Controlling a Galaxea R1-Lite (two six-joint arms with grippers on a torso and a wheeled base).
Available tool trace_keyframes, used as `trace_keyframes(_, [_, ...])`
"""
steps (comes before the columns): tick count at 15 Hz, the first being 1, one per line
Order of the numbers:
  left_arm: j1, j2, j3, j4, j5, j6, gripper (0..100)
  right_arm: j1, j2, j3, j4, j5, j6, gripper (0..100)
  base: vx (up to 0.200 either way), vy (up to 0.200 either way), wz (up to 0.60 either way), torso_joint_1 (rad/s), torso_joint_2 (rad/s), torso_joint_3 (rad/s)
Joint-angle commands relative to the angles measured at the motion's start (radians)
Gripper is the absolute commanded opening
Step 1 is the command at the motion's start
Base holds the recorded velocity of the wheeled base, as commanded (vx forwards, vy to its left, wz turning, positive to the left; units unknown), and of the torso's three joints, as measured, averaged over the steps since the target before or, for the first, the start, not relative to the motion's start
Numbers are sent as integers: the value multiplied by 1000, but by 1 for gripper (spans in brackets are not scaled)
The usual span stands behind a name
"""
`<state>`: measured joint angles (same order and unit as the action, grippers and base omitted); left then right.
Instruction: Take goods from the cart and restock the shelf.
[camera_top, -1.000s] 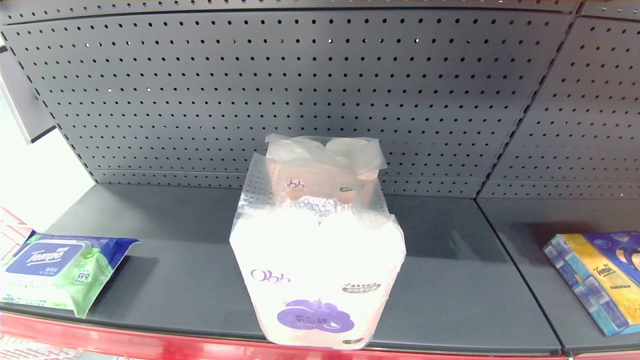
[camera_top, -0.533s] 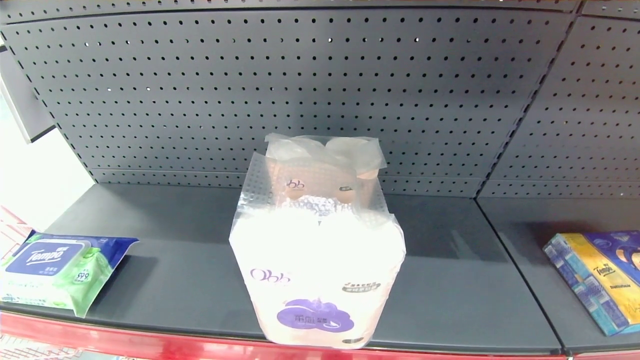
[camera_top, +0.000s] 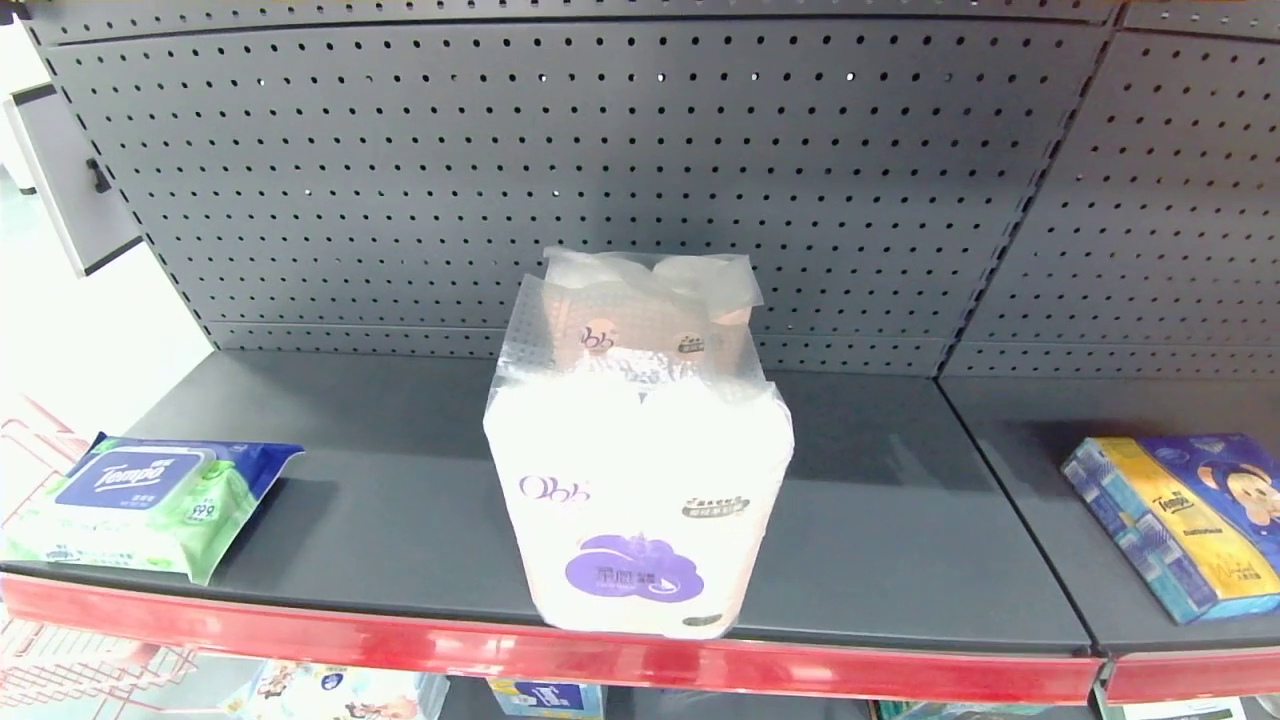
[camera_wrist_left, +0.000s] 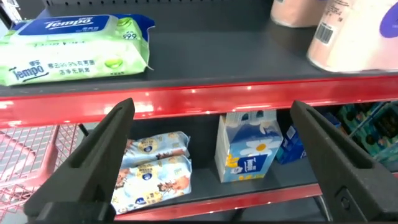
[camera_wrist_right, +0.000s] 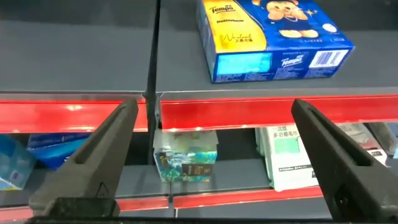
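A white pack of toilet rolls (camera_top: 640, 500) with a purple label stands at the front of the dark shelf (camera_top: 380, 470); a second, clear-wrapped pack (camera_top: 650, 315) stands right behind it. In the left wrist view my left gripper (camera_wrist_left: 211, 109) is open and holds nothing. It sits in front of the red shelf edge (camera_wrist_left: 205, 96), between the wet wipes (camera_wrist_left: 74, 43) and the toilet rolls (camera_wrist_left: 354, 37). My right gripper (camera_wrist_right: 216, 107) is also open and holds nothing, in front of the shelf edge below the blue and yellow tissue pack (camera_wrist_right: 267, 37).
Green wet wipes (camera_top: 150, 495) lie at the shelf's left end and the tissue pack (camera_top: 1180, 520) on the neighbouring bay. The lower shelf holds small packs (camera_wrist_left: 152, 171), a carton (camera_wrist_left: 245, 146) and boxes (camera_wrist_right: 186, 155). A red wire cart (camera_top: 40, 440) stands at the left.
The head camera has moved, so the whole picture has shifted: the red shelf edge and the lower shelf now show. The goods on the shelf lie as before.
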<state>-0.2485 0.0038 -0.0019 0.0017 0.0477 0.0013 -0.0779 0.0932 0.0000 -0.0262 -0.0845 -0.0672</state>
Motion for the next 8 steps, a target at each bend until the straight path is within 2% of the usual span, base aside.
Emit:
trace_keyframes(1, [0,1,0,0,0,0,100,0,5,0,0,0,0,100,0,200,0,-17,2,2])
trace_keyframes(3, [0,1,0,0,0,0,100,0,5,0,0,2,0,100,0,200,0,24,12,-2])
trace_keyframes(8, [0,1,0,0,0,0,100,0,5,0,0,12,0,100,0,0,0,0,0,0])
